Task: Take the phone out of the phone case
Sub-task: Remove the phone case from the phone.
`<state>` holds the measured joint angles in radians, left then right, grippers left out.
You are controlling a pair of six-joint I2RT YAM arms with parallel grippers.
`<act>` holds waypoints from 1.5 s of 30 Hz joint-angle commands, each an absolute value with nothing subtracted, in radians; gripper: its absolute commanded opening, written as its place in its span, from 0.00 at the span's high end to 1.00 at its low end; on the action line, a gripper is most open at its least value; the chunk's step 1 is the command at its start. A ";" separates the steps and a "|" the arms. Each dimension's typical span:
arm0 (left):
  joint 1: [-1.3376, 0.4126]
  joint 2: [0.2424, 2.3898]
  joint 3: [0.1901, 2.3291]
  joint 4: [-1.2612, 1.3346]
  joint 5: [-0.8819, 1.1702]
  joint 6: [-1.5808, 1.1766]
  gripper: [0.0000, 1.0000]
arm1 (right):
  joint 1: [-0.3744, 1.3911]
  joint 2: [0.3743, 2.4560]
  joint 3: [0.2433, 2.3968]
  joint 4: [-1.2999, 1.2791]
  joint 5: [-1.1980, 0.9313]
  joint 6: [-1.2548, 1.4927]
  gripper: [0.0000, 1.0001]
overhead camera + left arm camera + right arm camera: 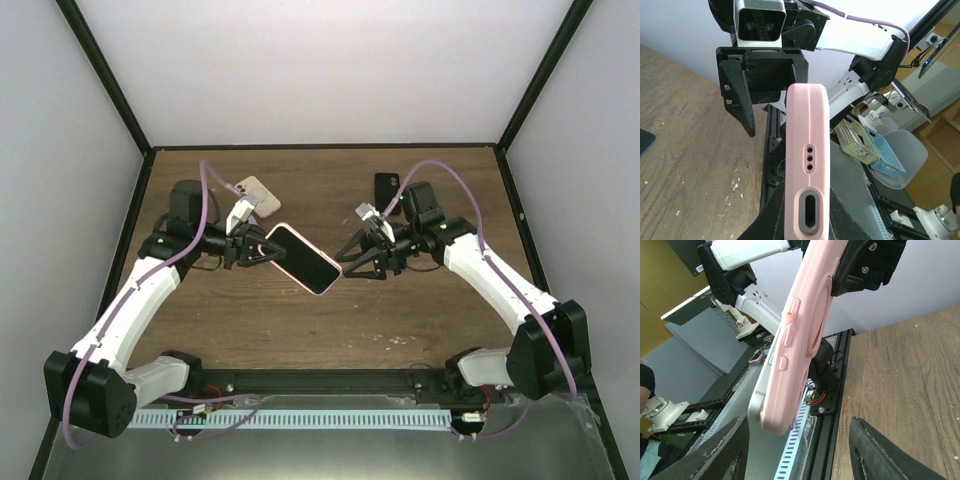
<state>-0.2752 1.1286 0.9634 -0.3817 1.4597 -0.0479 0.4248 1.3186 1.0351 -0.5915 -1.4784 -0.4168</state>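
Observation:
A pink phone case (303,259) with the phone inside hangs above the table's middle, held slantwise. My left gripper (262,248) is shut on its far-left end; in the left wrist view the case (807,150) shows end-on, rising from between the jaws of that gripper (807,222). My right gripper (352,262) stands open just off the case's lower right end. In the right wrist view the case (797,335) hangs above the open right gripper (797,427), untouched by either finger. The phone's silver edge (756,405) shows beside the case's lower corner.
A beige case or phone (258,196) lies on the wooden table (400,320) behind the left gripper. A black phone (387,187) lies at the back, behind the right arm. Black frame posts and white walls enclose the table on three sides.

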 commanded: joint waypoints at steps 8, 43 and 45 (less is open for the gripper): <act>-0.293 1.120 0.966 -0.339 1.520 -0.038 1.00 | 0.439 1.320 1.059 -0.502 -1.396 -0.322 0.59; -0.365 1.167 0.988 -0.478 1.430 0.079 1.00 | 0.540 1.427 1.102 -0.351 -1.203 -0.179 0.80; -0.404 1.195 1.021 -0.592 1.381 0.191 1.00 | 0.552 1.437 1.125 -0.383 -1.199 -0.200 0.80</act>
